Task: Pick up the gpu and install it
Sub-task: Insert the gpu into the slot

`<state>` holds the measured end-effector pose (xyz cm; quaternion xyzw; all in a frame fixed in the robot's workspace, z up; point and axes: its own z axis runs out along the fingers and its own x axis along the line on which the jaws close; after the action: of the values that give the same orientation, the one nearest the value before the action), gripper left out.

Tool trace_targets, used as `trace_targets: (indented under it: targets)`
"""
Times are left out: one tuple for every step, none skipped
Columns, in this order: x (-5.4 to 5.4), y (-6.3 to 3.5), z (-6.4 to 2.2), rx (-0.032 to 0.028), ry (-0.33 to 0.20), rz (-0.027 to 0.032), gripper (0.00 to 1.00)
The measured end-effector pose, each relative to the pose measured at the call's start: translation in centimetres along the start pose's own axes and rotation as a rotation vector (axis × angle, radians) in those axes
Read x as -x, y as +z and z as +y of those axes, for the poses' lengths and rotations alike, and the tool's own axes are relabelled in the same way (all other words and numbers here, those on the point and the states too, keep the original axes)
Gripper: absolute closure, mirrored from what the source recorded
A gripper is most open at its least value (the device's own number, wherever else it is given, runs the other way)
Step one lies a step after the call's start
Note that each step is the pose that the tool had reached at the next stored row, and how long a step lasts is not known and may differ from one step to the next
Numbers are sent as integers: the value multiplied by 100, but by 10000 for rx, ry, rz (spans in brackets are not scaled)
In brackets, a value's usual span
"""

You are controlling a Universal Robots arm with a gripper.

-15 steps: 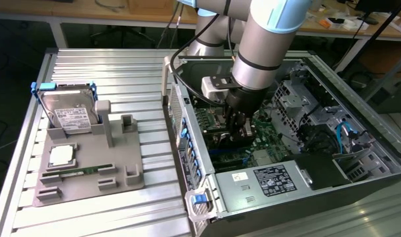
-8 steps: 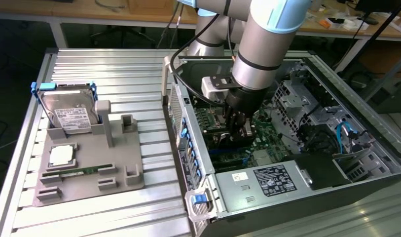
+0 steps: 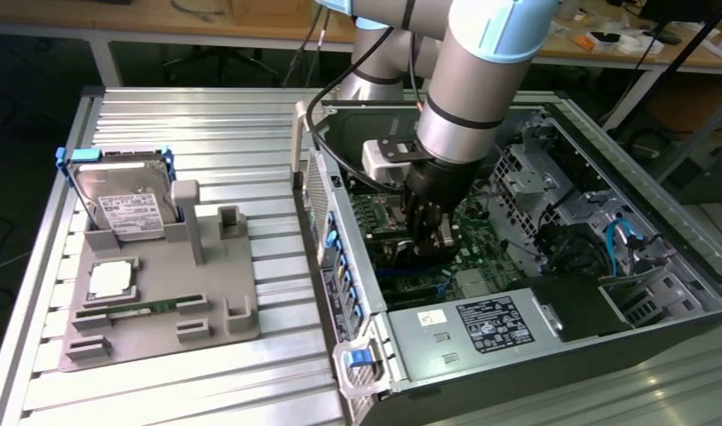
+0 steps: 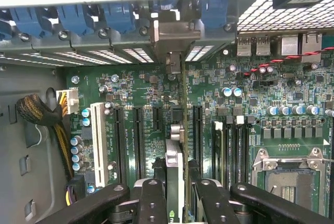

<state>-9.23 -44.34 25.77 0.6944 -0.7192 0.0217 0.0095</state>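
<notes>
Currently the gripper is sitting inside the open computer case, low over the motherboard, with the arm reaching down from the case's far side. It's pinching the gpu between its black fingers: in the wrist view the card is standing on edge between the two pads, one finger pressing each face, green board edge running straight out from the pincer toward the rear wall of the case. The card's silver end bracket is sitting against the rear slot panel, among the blue slot clips. The board edge is lining up beside the long black expansion slots; can't tell from either view whether the connector is touching the slot or fully seated. On the slatted worktop, toward the exterior view's left, the grey fixture tray is sitting well apart from the case, carrying the silver hard drive upright at its far corner, a cpu chip in the middle and a narrow memory stick lying nearer the front edge.
</notes>
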Motion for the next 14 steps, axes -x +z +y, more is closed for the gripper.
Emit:
trace_targets:
  targets:
    - [0,0,1,-1,0,-1,73]
    - [0,1,1,-1,0,-3,73]
    - [-1,3,1,-2,0,-3,73]
    - [-3,4,3,-2,0,-4,73]
    - [-3,5,7,-1,1,-2,73]
    - [-3,7,9,-1,1,-1,73]
    - [-3,13,13,-1,-1,-2,73]
    - [-3,18,16,-1,0,-2,73]
    - [-4,19,18,0,0,2,73]
    - [-4,19,18,0,-1,1,73]
    - [-3,20,18,1,-1,1,73]
    - [-3,20,18,0,0,0,73]
    - [-3,21,18,-1,0,-1,73]
    - [-3,21,18,-1,0,-1,73]
